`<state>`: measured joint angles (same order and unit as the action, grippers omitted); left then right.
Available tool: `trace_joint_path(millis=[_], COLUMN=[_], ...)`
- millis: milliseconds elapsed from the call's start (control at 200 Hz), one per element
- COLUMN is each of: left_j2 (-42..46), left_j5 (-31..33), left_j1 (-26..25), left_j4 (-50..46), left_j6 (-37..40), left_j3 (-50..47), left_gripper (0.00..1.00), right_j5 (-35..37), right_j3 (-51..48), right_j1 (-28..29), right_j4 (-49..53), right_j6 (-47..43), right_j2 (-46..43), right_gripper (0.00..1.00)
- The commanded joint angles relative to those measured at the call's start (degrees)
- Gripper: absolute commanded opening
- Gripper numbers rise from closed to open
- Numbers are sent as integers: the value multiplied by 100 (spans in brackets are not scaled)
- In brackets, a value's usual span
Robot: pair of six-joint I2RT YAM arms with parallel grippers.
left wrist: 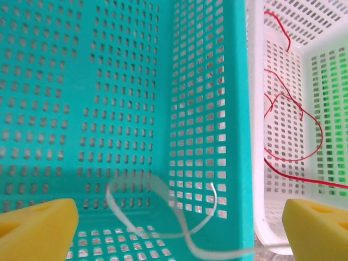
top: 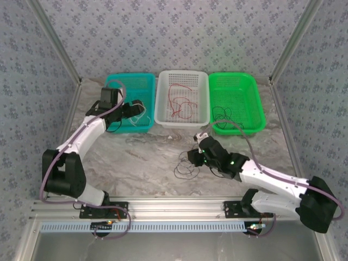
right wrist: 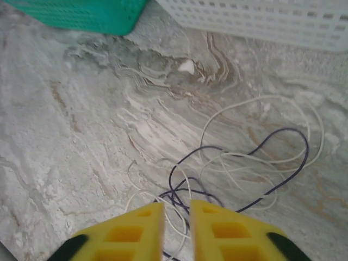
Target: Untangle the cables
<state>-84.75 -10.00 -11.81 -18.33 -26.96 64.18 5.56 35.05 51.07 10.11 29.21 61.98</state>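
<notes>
We saw left gripper (left wrist: 176, 228), pads wide apart, at white cable (left wrist: 157, 235) in teal basket (left wrist: 136, 81); right gripper (right wrist: 176, 228), pads barely apart, over dark-white cable tangle (right wrist: 182, 197) on marble table (right wrist: 81, 136).

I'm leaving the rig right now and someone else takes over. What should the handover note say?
Left gripper: open, over the teal basket, with a white cable hanging at one finger.
Right gripper: jaws a narrow gap apart, low over the tangle of white and dark cables on the table; grip unclear.
Done: red cable in white basket, black cable in green basket.
To do: separate the table tangle.
</notes>
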Motion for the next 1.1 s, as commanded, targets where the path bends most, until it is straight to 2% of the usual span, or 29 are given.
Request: trace_joint_path(millis=[0, 30, 70, 110, 185, 260, 350, 620, 775, 909, 1094], left_j2=[167, 191, 234, 258, 323, 412, 502, 698, 793, 829, 886], left_j5=[410, 427, 451, 487, 542, 569, 524, 288, 141, -1, -166], left_j1=[-56, -58, -71, -75, -100, -132, -168, -259, -278, -278, -294], left_j4=[-171, -171, -166, -185, -202, -203, -197, -329, -354, -381, -391], left_j6=[250, 268, 302, 329, 412, 478, 491, 460, 438, 402, 351], left_j3=[-5, -31, -56, -68, -90, -119, -152, -208, -206, -218, -239], left_gripper=[92, 91, 90, 88, 87, 87, 87, 86, 86, 86, 86], right_j5=[136, 176, 309, 568, 916, 983, 730, -1106, -1925, -2527, -2875], right_j3=[381, 436, 514, 615, 788, 1011, 1414, 2488, 2909, 3080, 3486], right_j1=[28, 34, 68, 125, 165, 140, 1, -583, -674, -719, -701], right_j4=[579, 676, 807, 970, 1110, 998, 729, -586, -1218, -2007, -2678], right_j6=[-38, -66, -125, -198, -499, -1054, -1735, -2910, -2938, -2727, -2539], right_j2=[446, 540, 610, 611, 505, 395, 580, 1789, 2580, 3060, 3602], right_gripper=[57, 73, 86, 92, 94, 93, 89, 66, 71, 71, 71])
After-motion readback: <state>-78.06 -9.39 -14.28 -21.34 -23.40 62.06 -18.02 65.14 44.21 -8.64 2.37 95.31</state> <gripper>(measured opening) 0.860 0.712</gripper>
